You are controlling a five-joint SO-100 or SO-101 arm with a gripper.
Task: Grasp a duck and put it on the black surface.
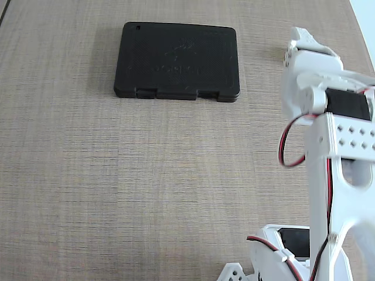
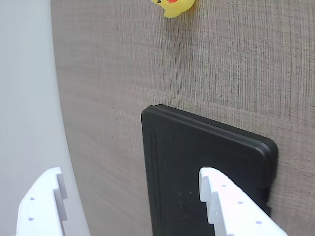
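Note:
In the wrist view a tiny yellow duck (image 2: 173, 7) with an orange-red beak sits on the wood-grain table, cut off by the top edge. The flat black slab (image 2: 197, 167) lies lower in that view, apart from the duck. My gripper (image 2: 129, 173) is open and empty, with its white fingers (image 2: 44, 201) at the bottom left and bottom right, the right one over the slab. In the fixed view the black slab (image 1: 177, 61) lies at the top centre with its notched edge towards the camera. The duck is out of sight there.
The white arm (image 1: 328, 123) with red and black wires fills the right side of the fixed view. A pale surface (image 2: 24, 98) borders the table along the left of the wrist view. The table (image 1: 117, 175) is wood-grain.

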